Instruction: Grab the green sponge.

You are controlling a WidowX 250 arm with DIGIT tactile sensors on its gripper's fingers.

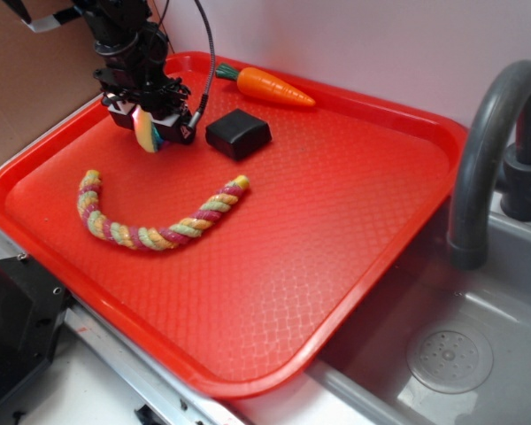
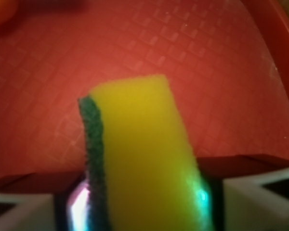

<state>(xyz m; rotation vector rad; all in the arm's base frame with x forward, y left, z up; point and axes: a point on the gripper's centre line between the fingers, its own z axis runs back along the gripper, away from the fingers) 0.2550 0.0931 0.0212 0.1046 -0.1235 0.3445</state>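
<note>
At red tray [image 1: 372, 204] back-left corner, gripper [image 1: 149, 124] clamped on green sponge [image 2: 139, 159], nr black block [image 1: 238, 134].

A black, boxy metal-and-plastic gripper [image 1: 150, 133] hangs from a black arm [image 1: 128, 40]; a thin grey cable [image 1: 211, 53] loops off at two o'clock, and its fingertips [image 2: 19, 209] look whitish, though blurred.

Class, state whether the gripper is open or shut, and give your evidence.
Shut on the sponge: in the wrist view the gripper has a finger pressed against each side of it.
</note>
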